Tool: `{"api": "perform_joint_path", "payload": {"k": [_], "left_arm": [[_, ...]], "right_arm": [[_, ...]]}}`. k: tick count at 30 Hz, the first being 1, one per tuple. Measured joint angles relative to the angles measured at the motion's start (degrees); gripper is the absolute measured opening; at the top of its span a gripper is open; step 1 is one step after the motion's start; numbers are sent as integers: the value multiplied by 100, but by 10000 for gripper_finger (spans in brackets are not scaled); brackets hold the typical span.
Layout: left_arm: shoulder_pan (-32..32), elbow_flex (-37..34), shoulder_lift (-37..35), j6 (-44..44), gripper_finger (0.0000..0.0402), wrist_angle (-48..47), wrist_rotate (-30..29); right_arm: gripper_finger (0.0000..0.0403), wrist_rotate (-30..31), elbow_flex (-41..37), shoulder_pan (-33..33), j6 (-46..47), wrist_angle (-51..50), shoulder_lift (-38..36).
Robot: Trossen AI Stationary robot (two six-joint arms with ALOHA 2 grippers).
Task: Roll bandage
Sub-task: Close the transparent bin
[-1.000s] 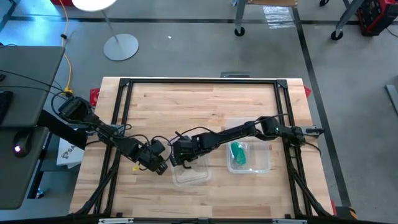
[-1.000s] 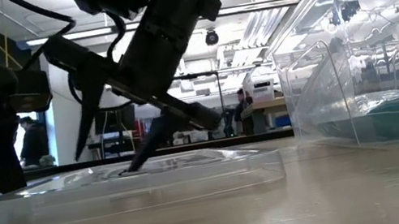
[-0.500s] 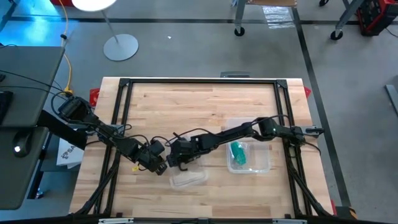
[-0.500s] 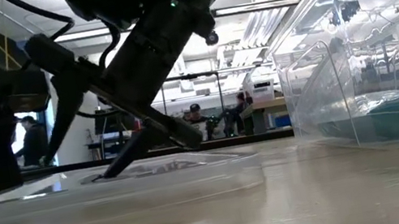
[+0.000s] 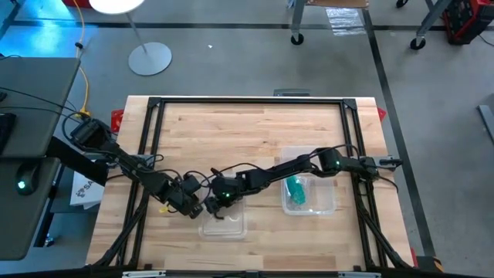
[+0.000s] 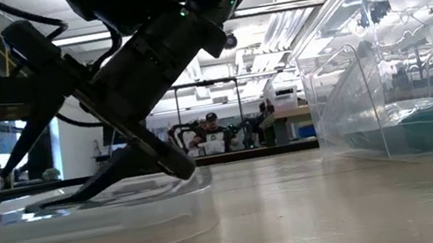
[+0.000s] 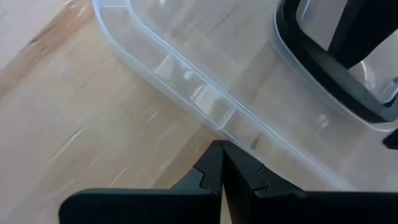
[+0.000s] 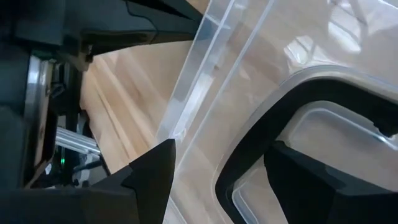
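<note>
So the bandage (image 5: 296,191) is a green roll sitting inside the clear box (image 5: 328,207) on the right side of the bench (image 5: 255,127), well away from both grippers. The right gripper (image 5: 221,207) reaches across to the clear lid (image 5: 224,228) lying flat near the front edge, jaws spread over the lid. The left gripper (image 5: 193,207) sits just beside the lid's edge, jaws pressed together, holding nothing.
</note>
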Motion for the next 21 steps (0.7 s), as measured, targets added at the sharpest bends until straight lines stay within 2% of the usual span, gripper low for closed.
{"api": "perform_joint_path", "payload": {"k": [10, 16, 21], "left_arm": [[-256, -2, -349, -30, 0, -906, -5], [-315, -2, -466, -30, 0, -1060, -9], [-350, -2, -590, -31, 0, -1181, -5]], "right_arm": [[240, 429, -5, 142, -77, 473, 11], [241, 477, -14, 173, -255, 740, 22], [241, 480, -24, 178, -551, 1334, 45]]}}
